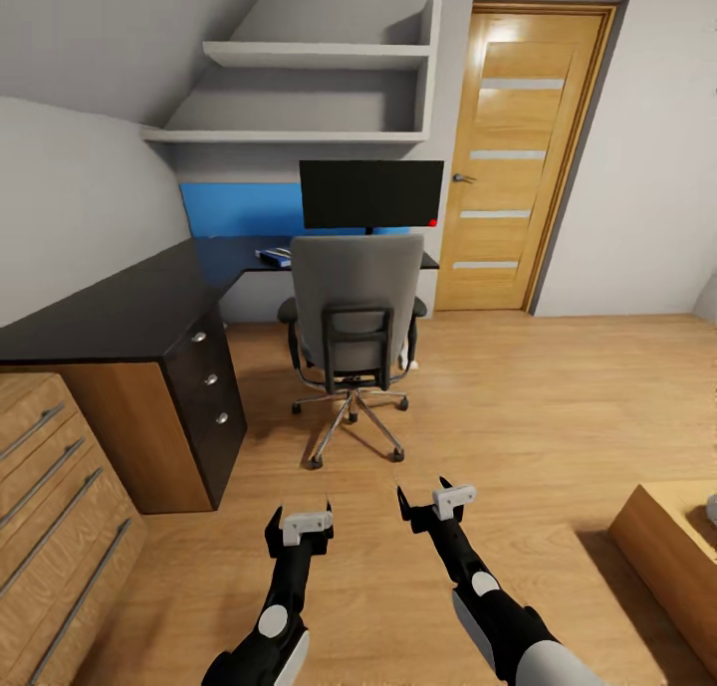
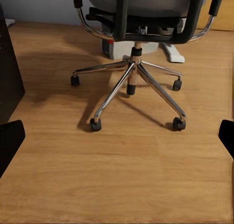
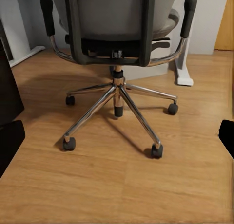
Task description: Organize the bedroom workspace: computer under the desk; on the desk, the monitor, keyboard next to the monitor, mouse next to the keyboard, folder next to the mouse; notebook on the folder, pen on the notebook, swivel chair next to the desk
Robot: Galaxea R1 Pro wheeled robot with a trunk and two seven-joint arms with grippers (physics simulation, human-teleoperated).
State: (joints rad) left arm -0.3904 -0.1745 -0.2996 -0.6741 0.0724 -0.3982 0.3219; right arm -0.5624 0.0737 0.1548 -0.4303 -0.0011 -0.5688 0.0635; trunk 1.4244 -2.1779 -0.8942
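With both grippers, left point(image 1: 299, 524) and right point(image 1: 435, 501), spread wide and empty, the chair point(image 1: 357, 308) is faced from behind at the desk point(image 1: 119, 313), so the far-side folder point(image 1: 273, 258) is best approached around it.

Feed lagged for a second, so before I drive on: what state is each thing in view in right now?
swivel chair: upright, back toward the robot, pulled up at the desk
monitor: upright on the desk, screen dark
desk: drawers shut
door: closed
left gripper: open, empty, above the floor
right gripper: open, empty, above the floor
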